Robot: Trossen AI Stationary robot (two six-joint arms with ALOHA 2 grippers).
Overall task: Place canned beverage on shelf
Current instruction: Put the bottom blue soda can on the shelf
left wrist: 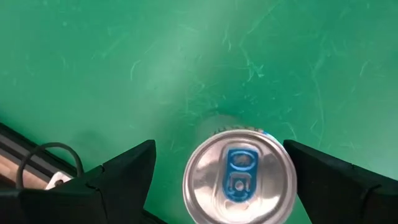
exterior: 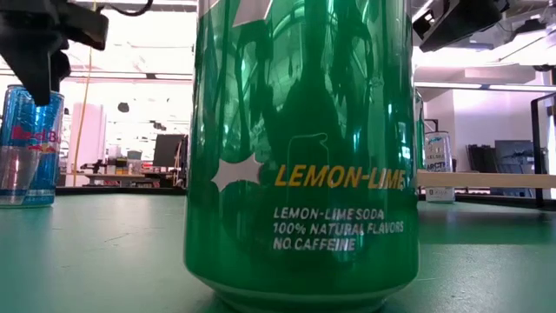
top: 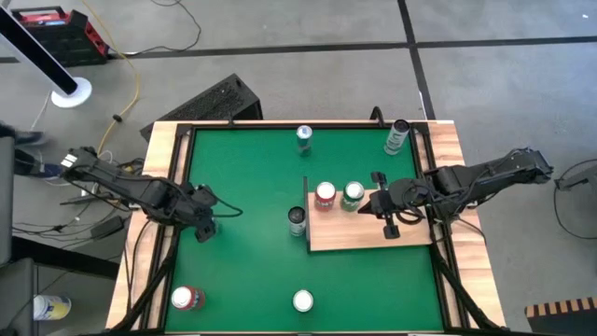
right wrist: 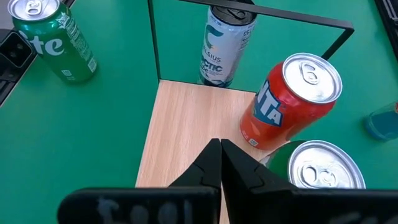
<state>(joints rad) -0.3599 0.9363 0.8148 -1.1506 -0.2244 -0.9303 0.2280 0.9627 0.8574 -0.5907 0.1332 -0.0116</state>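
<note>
While the left gripper [left wrist: 239, 180] is hovering with its fingers [left wrist: 127, 171] spread wide on either side of a silver-topped can with a blue tab [left wrist: 240, 176], gripping nothing, that can is standing upright on the green tabletop [top: 242, 271], directly beneath the claw and well apart from the shelf [top: 368, 233]. Across the table, the right gripper [right wrist: 221, 163] is hanging pinched shut and empty over the shelf's bare wood, with a red can [right wrist: 291, 99] and a green can [right wrist: 320, 165] standing on the board just ahead of its tips. Beyond the shelf's thin dark upright edge, a pale slim can [right wrist: 227, 43] is standing on the green, and another green can [right wrist: 53, 38] is standing farther off to one side.
</note>
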